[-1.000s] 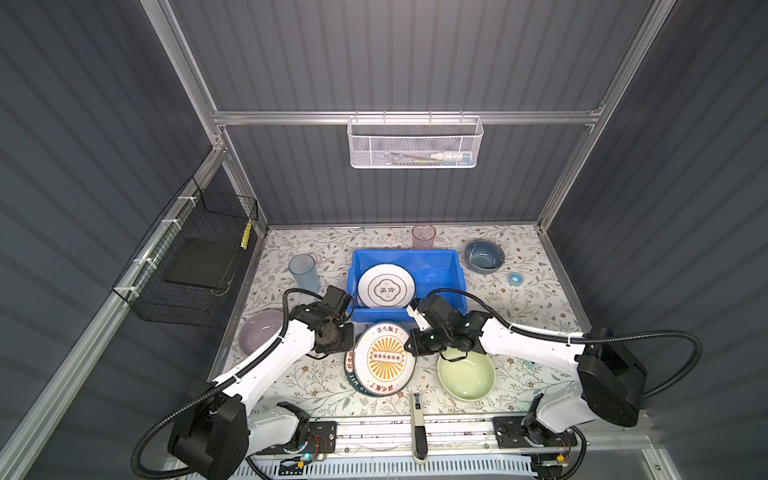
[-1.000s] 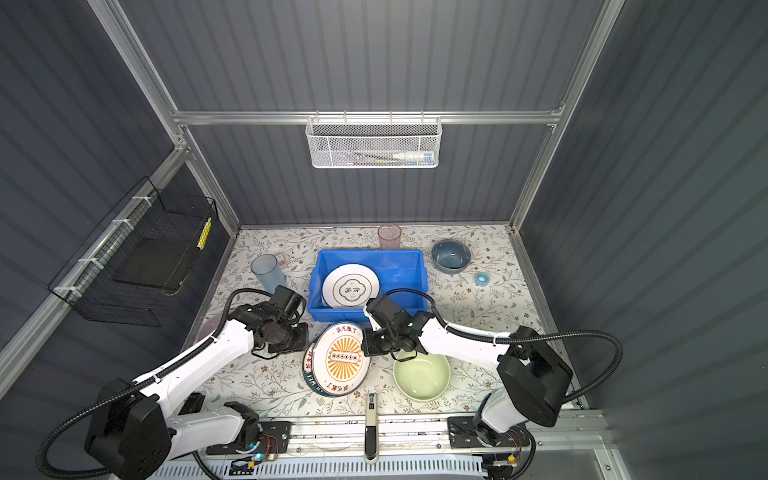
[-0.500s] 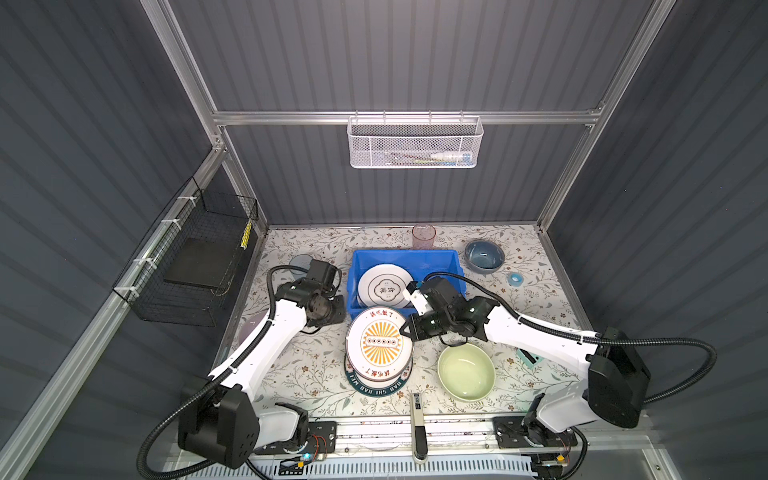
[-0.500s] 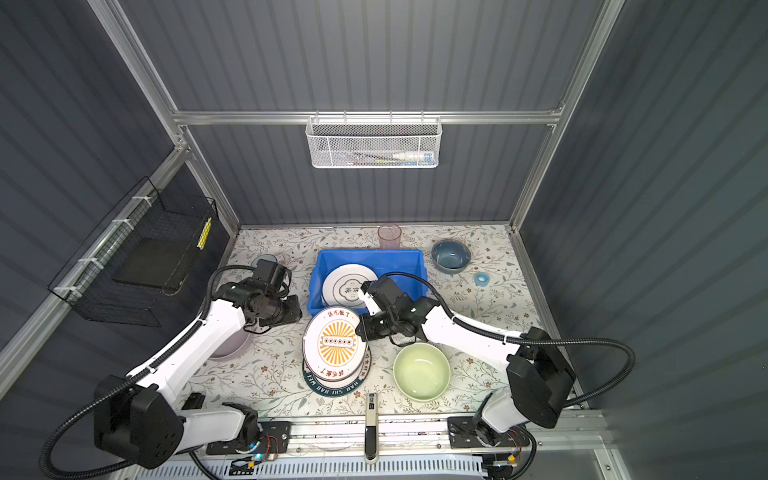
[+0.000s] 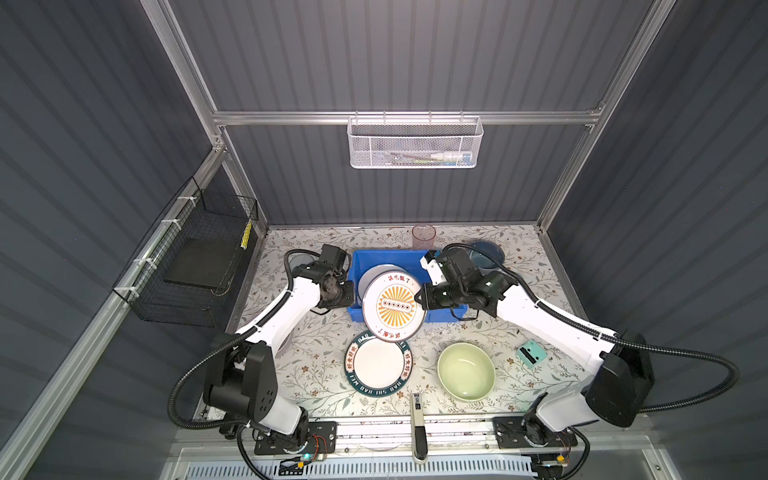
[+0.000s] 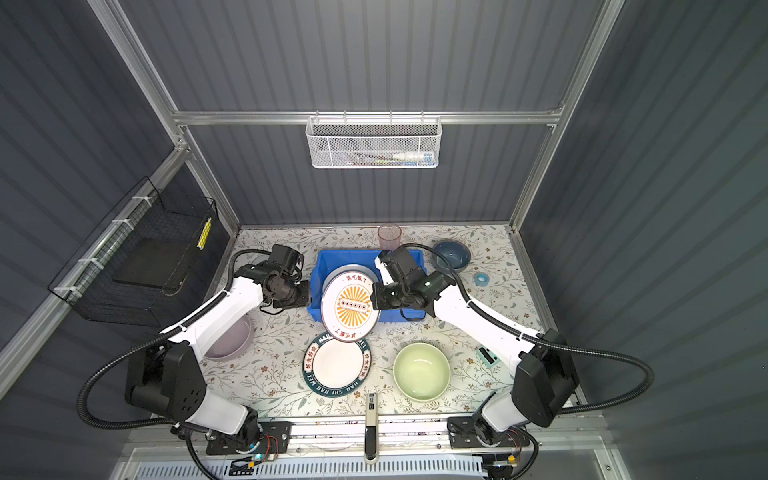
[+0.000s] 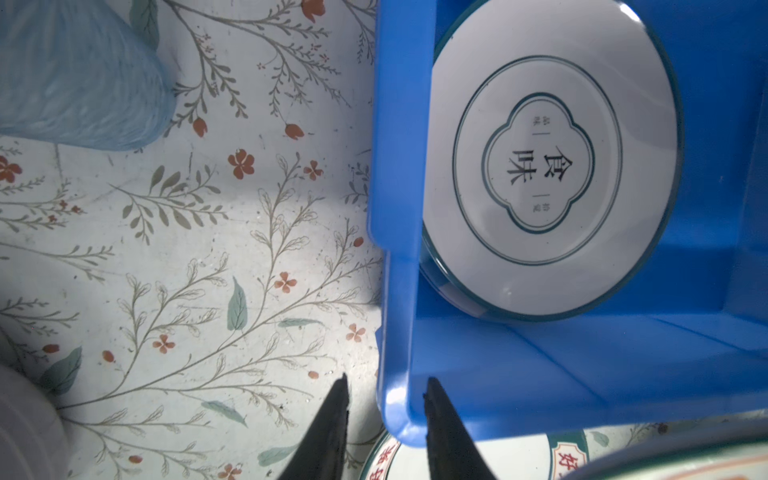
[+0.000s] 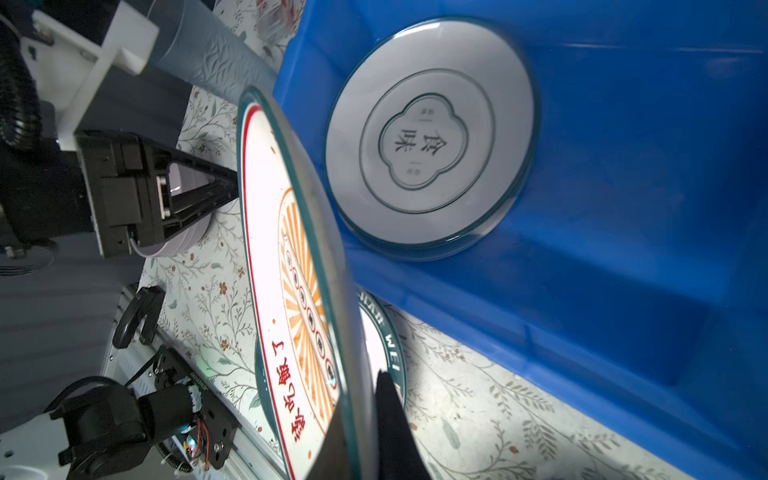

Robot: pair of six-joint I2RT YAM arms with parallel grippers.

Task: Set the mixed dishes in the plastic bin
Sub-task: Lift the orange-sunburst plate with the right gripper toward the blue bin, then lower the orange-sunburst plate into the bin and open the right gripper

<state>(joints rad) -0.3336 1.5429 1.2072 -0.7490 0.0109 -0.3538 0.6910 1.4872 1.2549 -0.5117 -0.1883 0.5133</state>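
A white mesh basket (image 5: 414, 143) hangs on the far wall's crossbar, with a few slim items lying in it that are too small to tell. On the left wall a black wire basket (image 5: 195, 266) holds a dark flat slab (image 5: 199, 268) and bears a yellow tag (image 5: 247, 235) at its far end. The tabletop (image 5: 324, 345) is covered in a pale floral print. A teal rectangular block (image 5: 530, 353) lies at its near right, and a small teal tape roll (image 6: 481, 279) lies flat further back on the right. A slim white-and-black device (image 5: 417, 428) lies across the near edge, at the middle.
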